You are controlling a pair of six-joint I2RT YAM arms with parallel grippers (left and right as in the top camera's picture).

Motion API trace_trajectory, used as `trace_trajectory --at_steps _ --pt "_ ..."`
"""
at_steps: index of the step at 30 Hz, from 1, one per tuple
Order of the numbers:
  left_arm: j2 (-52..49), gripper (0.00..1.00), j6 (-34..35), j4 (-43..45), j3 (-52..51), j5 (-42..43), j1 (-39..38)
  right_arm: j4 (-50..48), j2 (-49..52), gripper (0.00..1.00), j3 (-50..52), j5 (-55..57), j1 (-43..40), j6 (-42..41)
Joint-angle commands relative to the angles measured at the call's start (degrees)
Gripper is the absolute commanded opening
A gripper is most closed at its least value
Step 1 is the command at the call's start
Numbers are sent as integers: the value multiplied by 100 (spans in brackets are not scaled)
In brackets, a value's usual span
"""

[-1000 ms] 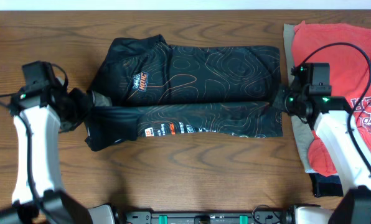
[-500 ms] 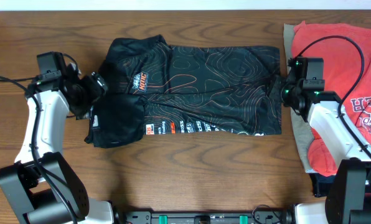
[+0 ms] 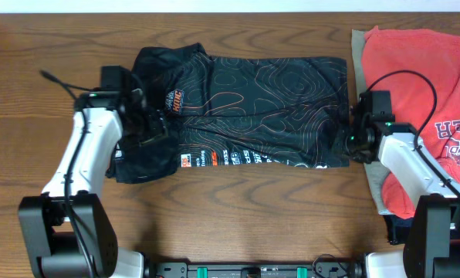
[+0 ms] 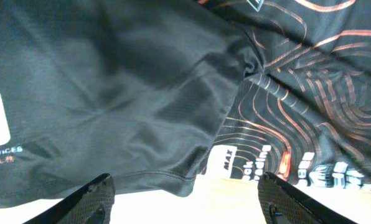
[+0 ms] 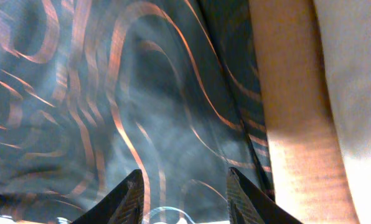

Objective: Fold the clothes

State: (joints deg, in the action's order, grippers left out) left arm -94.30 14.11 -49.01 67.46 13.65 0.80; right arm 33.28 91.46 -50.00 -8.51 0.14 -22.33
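The black sports jersey (image 3: 253, 108) with thin orange contour lines and white block lettering lies flat in the middle of the brown wooden table (image 3: 238, 216), folded into a long band. Its collar end points left and its hem end points right. A row of small white and orange logos runs along its near edge. At the left end a plain black flap of fabric (image 4: 111, 93) lies over the patterned part.

The left gripper (image 3: 159, 123) hovers over that left end, just beside the chest logo. In the left wrist view its claw (image 4: 185, 180) is spread wide, with nothing between the fingers.

The right gripper (image 3: 347, 135) sits at the jersey's right edge. In the right wrist view its claw (image 5: 184, 174) is parted over the patterned cloth and pinches nothing.

Just right of the jersey, across a narrow strip of bare wood, a coral-red printed T-shirt (image 3: 415, 69) lies on top of a beige garment (image 3: 358, 46), whose edge shows along the pile's left side.
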Motion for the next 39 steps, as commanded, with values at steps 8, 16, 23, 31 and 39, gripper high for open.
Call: trace_trajectory --at_steps 8,16,23,31,39 --pt "-669 76 -122 199 -501 -1056 -776 -63 22 41 286 122 42 31" --pt "-1257 25 -120 240 -501 -1071 -828 -57 22 41 286 122 42 31" --pt "-966 6 -122 15 -131 -1069 -822 -61 22 41 286 127 42 31" --pt "-520 9 -118 293 595 -1067 -822 -68 22 41 286 127 42 31" --pt "-581 11 -98 173 546 -1047 -824 -70 22 41 286 162 42 28"
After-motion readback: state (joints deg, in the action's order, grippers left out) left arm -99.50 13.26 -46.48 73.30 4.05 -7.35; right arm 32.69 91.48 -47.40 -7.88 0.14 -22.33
